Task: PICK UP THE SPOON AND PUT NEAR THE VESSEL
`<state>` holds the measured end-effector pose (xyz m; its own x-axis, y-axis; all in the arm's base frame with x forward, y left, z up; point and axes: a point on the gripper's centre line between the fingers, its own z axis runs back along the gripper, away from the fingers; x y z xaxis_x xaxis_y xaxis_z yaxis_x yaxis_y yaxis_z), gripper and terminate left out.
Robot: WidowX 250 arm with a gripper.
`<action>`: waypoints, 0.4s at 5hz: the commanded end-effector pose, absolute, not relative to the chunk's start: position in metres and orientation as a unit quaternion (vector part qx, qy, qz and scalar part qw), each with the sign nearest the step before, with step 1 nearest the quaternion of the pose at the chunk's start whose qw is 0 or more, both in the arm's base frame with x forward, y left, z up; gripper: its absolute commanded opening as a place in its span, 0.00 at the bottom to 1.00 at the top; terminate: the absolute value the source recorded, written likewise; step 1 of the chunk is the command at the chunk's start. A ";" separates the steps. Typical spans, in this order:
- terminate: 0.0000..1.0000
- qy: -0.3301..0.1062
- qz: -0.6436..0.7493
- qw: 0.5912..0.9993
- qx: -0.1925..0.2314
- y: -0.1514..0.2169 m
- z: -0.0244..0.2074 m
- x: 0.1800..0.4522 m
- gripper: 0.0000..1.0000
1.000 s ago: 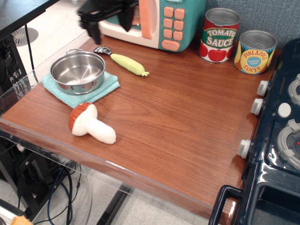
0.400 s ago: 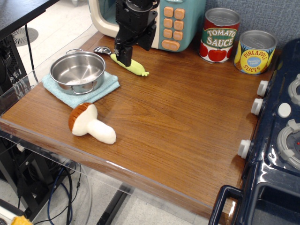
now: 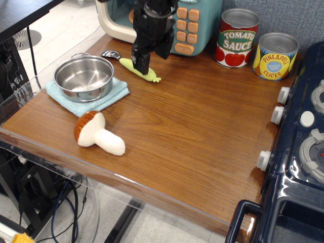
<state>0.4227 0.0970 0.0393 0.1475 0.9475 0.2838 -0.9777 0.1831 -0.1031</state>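
Nearest the camera, a plush mushroom (image 3: 98, 133) lay on its side on the wooden table (image 3: 192, 131), apart from the work and no part of it. Behind it the steel vessel (image 3: 84, 77) sat on a blue cloth (image 3: 114, 93), which likely kept it from sliding. Just beyond the pot's far rim lay the spoon (image 3: 132, 66), its shiny bowl toward the left and its yellow-green handle pointing right. The gripper (image 3: 143, 65) stood low over the middle of that handle, seemingly lined up for a grasp; its fingers were set wide open and had not closed on the handle. Farther back stood a toy microwave (image 3: 177, 23) and two cans (image 3: 258, 45).
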 end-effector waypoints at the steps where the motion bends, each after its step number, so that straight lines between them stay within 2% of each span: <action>1: 0.00 -0.161 0.628 0.759 0.058 0.120 0.046 0.429 1.00; 2: 0.00 -0.156 0.620 0.767 0.060 0.120 0.039 0.428 1.00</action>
